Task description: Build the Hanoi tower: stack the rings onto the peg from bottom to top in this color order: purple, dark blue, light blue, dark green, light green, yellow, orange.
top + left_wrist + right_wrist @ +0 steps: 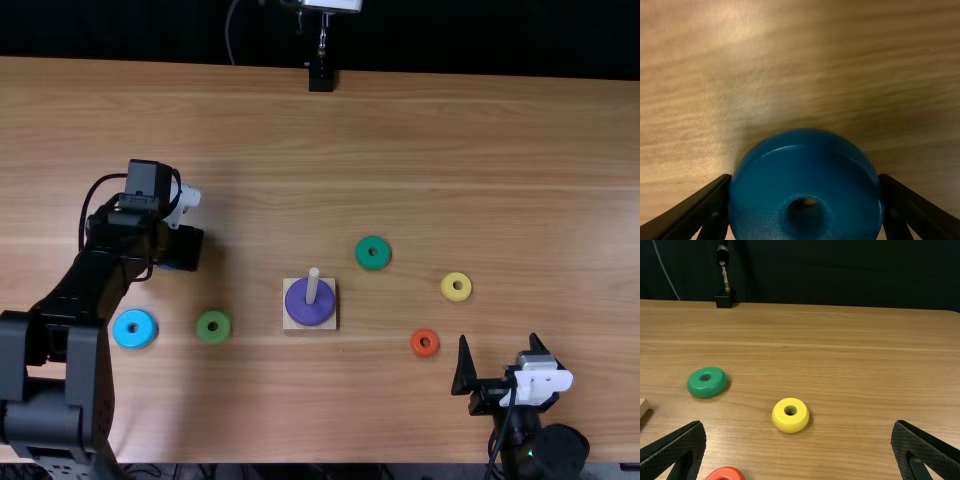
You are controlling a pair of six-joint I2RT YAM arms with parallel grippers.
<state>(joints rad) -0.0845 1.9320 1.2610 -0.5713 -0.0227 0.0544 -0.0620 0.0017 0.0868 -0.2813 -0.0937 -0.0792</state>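
left wrist view: the dark blue ring point(805, 172) is sitting pinched between both fingers of the left gripper point(180, 248). in the top view, the left arm point(98, 265) is arching inward from the near left corner, its wrist bending downward. wood is stretching between that gripper and the peg point(313, 285), where the purple ring point(310, 312) is resting. the right gripper point(498, 338) is standing wide open by the table's point(480, 130) near edge, the orange ring point(424, 343) lying to its left.

The gripper point(806, 207) grips a dark blue ring point(765, 200) above the wooden table point(790, 65).
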